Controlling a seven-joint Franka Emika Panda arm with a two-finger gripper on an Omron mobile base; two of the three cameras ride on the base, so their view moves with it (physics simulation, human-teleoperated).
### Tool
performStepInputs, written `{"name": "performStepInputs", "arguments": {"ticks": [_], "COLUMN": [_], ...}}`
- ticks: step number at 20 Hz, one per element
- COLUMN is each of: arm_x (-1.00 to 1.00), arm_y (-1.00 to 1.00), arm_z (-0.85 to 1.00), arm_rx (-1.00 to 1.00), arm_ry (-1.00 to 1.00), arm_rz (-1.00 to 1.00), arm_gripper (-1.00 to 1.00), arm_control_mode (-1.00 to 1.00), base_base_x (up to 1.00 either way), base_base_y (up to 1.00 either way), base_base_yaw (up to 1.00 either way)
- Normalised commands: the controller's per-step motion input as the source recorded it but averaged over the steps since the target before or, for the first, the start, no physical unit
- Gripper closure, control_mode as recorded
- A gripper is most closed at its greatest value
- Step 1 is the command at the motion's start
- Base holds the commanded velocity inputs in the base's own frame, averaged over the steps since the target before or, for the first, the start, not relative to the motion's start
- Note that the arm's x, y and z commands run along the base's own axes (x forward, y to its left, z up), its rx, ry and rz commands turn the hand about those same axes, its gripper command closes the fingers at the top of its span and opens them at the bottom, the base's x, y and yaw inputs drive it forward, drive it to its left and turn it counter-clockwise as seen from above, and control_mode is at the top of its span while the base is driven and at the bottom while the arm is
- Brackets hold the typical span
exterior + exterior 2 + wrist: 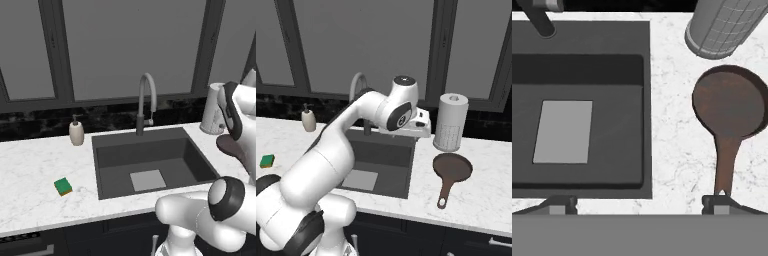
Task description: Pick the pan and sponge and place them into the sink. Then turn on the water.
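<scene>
The pincer [639, 202] hangs spread wide above the marble worktop [672, 150], gripping nothing; the frying pan [730, 102] lies right of the sink [577, 70], the sponge [63, 187] left.

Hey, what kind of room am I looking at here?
Most likely a kitchen, a rendered one. A dark sink with an arched faucet is set in a white marble counter, and a frying pan and a paper towel roll sit beside it, under large windows.
</scene>
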Motion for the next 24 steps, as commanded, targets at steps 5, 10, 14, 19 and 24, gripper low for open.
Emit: {"name": "performStepInputs", "arguments": {"ticks": [5,10,14,19,24], "arm_x": [0.00,0.03,0.43,0.77,0.51], "arm_y": [-0.44,-0.14,-0.09,-0.29,-0.39], "arm_z": [-0.26,-0.30,-0.35,-0.31,-0.24], "arm_rx": [0.00,-0.01,0.00,0.00,0.00], "arm_ry": [0.00,0.04,0.18,0.35,0.28], "arm_rz": [0.00,-0.01,-0.08,-0.15,-0.13], "arm_gripper": [-1.00,-1.00,-1.00,-1.00,-1.00], "arm_control_mode": [-1.00,-1.00,-1.00,-1.00,-1.00], "base_base_x": [0.00,0.00,0.00,0.00,0.00], "base_base_y": [0.00,0.00,0.00,0.00,0.00], "base_base_yaw": [0.00,0.00,0.00,0.00,0.00]}}
